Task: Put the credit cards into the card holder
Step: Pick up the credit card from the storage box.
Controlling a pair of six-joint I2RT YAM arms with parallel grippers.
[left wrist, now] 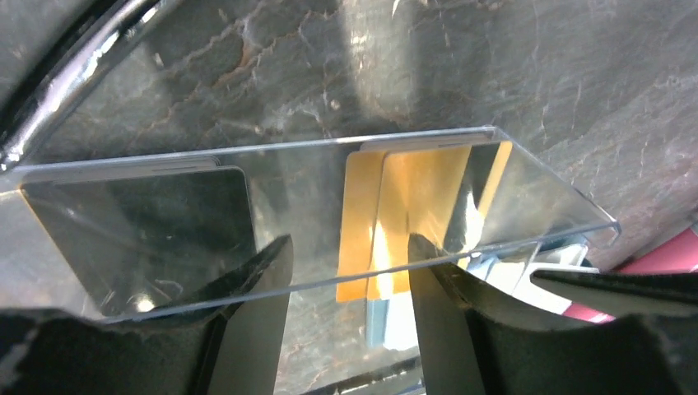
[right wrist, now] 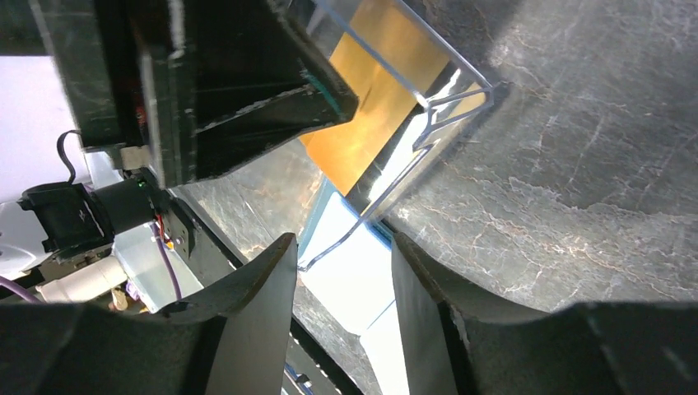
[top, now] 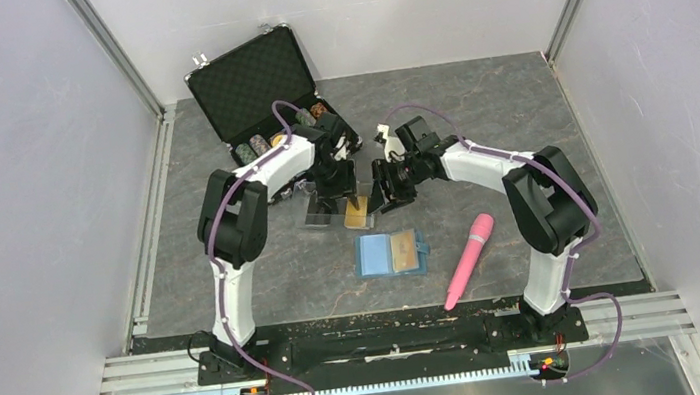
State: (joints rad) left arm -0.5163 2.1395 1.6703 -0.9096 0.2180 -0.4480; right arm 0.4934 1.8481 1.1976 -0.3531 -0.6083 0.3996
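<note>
Lying in clear box (left wrist: 560, 206), gold credit cards (left wrist: 411, 206), before left claw (left wrist: 347, 240)

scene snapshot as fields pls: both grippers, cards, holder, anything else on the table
left gripper: jaws apart, at the clear box's near edge
right gripper: jaws apart, nothing between them, beside the box's corner
clear box: on the table between the two grippers
gold cards: overlapping, seen through the box wall
dark card: seen through the box wall, left of the gold ones
card holder: open flat, nearer the arm bases than the box
stowed gold card: in the holder's right half
briefcase: open, chips inside
pink object: right of the holder
</note>
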